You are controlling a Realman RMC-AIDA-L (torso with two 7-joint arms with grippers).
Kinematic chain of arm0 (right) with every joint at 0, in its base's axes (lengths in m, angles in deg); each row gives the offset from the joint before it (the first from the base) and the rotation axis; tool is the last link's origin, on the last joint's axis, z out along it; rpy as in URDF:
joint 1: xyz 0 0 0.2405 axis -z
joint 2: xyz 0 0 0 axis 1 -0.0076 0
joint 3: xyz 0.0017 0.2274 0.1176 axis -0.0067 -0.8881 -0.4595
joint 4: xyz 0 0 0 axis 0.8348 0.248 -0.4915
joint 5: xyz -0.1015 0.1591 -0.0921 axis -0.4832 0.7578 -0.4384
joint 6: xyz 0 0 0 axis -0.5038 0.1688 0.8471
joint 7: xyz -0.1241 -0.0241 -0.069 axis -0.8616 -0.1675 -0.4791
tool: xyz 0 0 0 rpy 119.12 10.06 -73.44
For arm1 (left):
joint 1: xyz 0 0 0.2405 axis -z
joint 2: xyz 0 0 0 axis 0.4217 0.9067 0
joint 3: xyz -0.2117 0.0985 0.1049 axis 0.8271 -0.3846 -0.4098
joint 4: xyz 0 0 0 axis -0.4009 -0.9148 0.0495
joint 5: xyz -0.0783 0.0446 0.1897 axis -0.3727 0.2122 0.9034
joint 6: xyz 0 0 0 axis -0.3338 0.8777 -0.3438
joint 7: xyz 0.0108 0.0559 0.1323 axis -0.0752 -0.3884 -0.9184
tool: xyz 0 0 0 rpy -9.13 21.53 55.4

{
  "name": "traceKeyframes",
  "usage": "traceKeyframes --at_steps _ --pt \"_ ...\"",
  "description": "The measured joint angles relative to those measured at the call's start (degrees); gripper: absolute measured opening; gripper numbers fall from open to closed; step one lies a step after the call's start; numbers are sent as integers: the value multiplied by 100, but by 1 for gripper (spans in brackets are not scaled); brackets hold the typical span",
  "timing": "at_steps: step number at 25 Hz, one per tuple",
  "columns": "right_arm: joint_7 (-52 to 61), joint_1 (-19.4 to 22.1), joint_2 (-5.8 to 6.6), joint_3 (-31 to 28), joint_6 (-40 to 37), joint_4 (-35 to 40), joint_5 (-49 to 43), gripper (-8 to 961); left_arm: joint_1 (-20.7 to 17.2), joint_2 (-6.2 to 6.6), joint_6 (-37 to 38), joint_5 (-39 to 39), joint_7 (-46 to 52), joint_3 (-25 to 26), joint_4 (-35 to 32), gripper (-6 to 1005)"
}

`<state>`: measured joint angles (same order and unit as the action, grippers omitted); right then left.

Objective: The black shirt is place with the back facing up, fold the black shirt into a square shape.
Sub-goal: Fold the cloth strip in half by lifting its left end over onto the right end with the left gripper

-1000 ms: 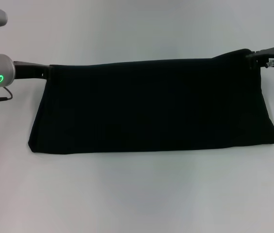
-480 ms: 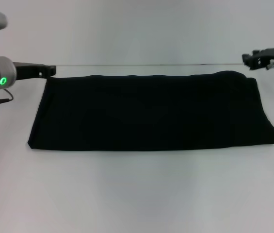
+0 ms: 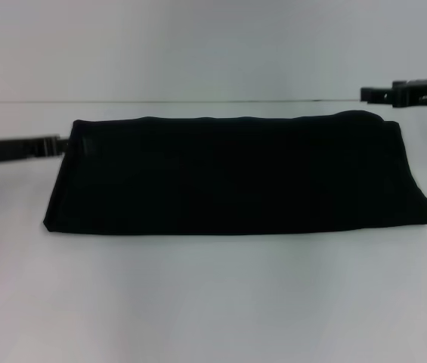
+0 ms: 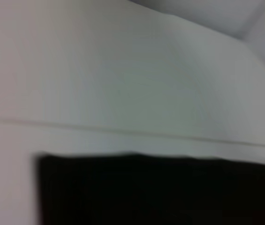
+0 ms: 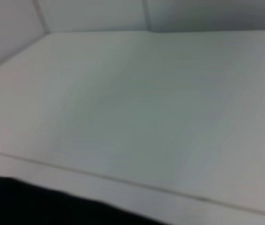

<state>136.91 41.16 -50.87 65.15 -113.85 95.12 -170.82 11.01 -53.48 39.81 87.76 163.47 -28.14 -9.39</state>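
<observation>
The black shirt (image 3: 236, 175) is lying as a wide folded band between the left gripper (image 3: 60, 144), whose finger state is indiscernible, and right gripper (image 3: 372, 94), whose fingers are opening; side folds into a square are remaining.

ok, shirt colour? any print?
Plain black, no print visible on the shirt. Clearest in the head view.

Far edge of shirt (image 3: 236, 178) released and dropped flat onto table (image 3: 213, 302), no longer stretched between grippers. Left gripper (image 3: 54, 145) withdrawn leftward, now beside shirt's far-left corner. Right gripper (image 3: 383, 94) lifted clear, off far-right corner.
</observation>
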Motion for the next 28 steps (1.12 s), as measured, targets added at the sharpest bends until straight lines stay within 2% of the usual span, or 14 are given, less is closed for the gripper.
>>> traceKeyframes --at_steps 4,9,12,15,21,28 --pt "8 323 180 -12 -1158 39 535 703 -442 121 1466 -716 -75 38 -131 803" --pt "-53 668 280 -16 -1979 78 1052 791 -645 214 2211 -911 194 201 83 874" --pt "-56 757 287 -18 -1971 137 1110 817 -662 269 2230 -831 415 254 319 917" --pt "-56 769 287 -17 -1904 158 1114 826 -651 312 2170 -741 573 262 529 916" --pt "-62 716 250 43 -1813 166 1095 826 -550 329 1854 -265 1006 259 846 913" --pt "-68 701 242 114 -1640 167 1087 827 -507 345 1591 -155 1127 260 1003 909"
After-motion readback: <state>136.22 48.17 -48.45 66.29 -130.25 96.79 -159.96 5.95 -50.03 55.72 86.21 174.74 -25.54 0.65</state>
